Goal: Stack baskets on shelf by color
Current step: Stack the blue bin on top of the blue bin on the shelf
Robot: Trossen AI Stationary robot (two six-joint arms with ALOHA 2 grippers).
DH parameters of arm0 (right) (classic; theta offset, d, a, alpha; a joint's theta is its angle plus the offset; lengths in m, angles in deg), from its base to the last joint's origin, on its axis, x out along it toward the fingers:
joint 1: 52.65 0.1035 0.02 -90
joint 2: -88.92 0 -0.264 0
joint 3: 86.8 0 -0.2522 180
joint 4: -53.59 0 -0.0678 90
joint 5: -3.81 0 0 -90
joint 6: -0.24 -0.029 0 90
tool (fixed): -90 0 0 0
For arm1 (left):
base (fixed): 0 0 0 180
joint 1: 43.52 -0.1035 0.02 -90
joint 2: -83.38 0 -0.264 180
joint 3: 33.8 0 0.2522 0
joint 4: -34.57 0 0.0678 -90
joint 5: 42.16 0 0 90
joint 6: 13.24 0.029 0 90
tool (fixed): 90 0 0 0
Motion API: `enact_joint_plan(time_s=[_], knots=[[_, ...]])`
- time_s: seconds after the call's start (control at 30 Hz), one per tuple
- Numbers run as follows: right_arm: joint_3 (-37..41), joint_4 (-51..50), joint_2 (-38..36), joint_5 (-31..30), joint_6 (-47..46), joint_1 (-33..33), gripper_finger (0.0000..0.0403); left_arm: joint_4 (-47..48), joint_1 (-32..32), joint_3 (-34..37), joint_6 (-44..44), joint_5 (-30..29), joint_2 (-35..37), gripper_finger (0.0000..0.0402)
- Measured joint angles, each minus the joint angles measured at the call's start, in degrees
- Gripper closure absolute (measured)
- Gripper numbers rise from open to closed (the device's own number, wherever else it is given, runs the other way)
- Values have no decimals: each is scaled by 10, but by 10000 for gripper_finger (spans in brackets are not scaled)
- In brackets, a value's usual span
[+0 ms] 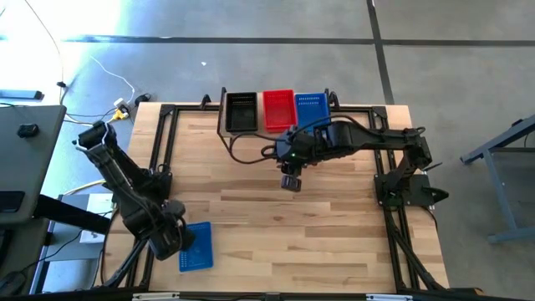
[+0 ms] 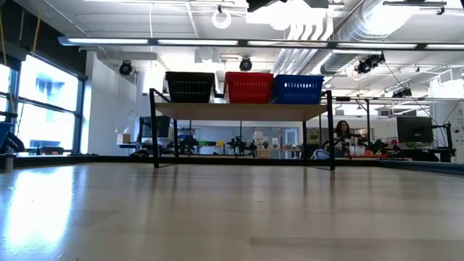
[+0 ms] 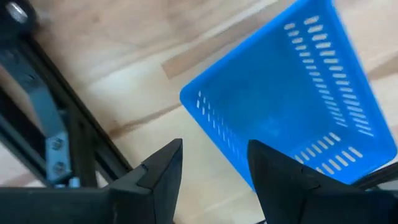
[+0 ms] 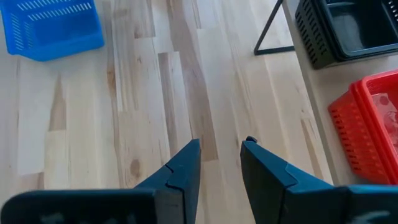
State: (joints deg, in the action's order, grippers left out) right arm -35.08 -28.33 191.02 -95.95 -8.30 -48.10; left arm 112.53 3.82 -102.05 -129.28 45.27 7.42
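At the near left of the table [image 1: 276, 217], a loose blue basket [image 1: 196, 246] lies on the bare wood beside the black frame rail. The left gripper [image 1: 177, 240] hangs right over its near-left rim; in the left wrist view its two dark fingers [image 3: 163, 169] stand parted with a clear gap, the basket's perforated wall [image 3: 292, 118] showing between and beyond them, and nothing is clamped.

Farther in, over the middle of the table, the right gripper [image 1: 290, 183] points down at the planks, just in front of the shelf. Its fingers [image 4: 183, 168] are set a narrow gap apart and hold nothing; only wood grain shows between them.

At the far edge stands the shelf [image 2: 243, 111], a light plank on thin black legs. On its top, side by side, sit a black basket [image 1: 241, 111] on the left, a red basket [image 1: 278, 109] in the middle and a blue shelf basket [image 1: 311, 106] on the right.
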Motion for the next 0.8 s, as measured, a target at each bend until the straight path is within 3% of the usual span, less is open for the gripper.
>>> enact_joint_plan(time_s=[0.43, 0.8], knots=[[0, -4, 0, 1, 0, 0, 302, -112, 12, 70, -83, 3, -3, 232], [0, -4, 0, 2, 0, 0, 302, -146, 12, 79, -126, 4, -54, 232]])
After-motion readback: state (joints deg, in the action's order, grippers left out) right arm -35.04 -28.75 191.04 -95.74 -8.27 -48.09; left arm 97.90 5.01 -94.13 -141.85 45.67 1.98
